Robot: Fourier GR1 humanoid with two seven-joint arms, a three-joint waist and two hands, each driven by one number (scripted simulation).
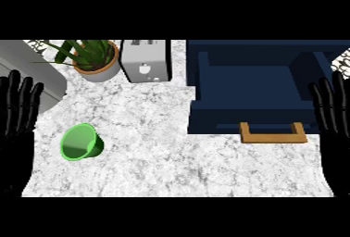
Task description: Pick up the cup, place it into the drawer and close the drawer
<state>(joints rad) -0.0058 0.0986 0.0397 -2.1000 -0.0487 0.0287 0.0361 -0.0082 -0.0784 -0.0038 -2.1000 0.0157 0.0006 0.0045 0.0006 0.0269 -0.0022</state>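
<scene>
Hands are shown at the view's two side edges, each set upright with the palm low and the fingers pointed up. The left hand [15, 148] is found well to the left of the drawer [253, 88], at the left edge of the counter [171, 166]. Its fingers [26, 99] are held straight and slightly spread, and nothing is gripped by them. The right hand [336, 139] is placed at the drawer's right side, where part of the drawer's right wall is covered by it in the view. Its fingers are likewise kept straight and apart, with nothing held.

The cup [80, 142], green, is laid on its side on the counter, well to the left of the drawer and a little nearer than the drawer's front, with its mouth turned to the left. It is seen near the left hand but is not touched by it.

The drawer, dark blue, is pulled open, and a wooden handle [272, 133] is fixed at its front. A toaster [145, 60] is stood just left of the drawer's far corner, and a potted plant [92, 58] is set further left of the drawer.
</scene>
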